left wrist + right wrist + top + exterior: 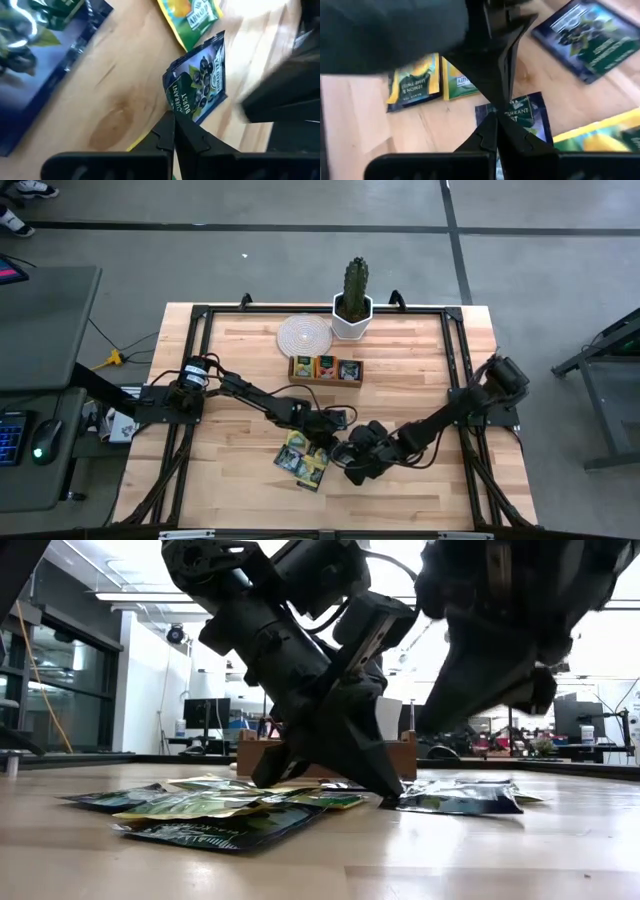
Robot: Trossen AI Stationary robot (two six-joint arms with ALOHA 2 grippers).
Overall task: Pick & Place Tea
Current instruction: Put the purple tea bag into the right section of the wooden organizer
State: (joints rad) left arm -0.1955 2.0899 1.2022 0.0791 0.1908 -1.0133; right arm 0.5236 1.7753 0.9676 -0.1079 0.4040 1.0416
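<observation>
The left end effector (173,131) is pinched shut on the edge of a blackcurrant tea packet (200,82) lying on the table (240,380) at six o'clock from the tray (326,369). The right end effector (496,131), closed and empty, nearly touches it; that thin edge grip may slip, or the two may collide.

Flat tea packets (303,460) scattered on tabletop

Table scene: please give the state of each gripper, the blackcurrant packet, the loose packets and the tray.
left gripper: shut on blackcurrant packet corner.
right gripper: shut, tips at the same packet.
blackcurrant packet: flat on table, pinched.
loose packets: scattered flat.
wooden tray: holds packets in three compartments.
</observation>
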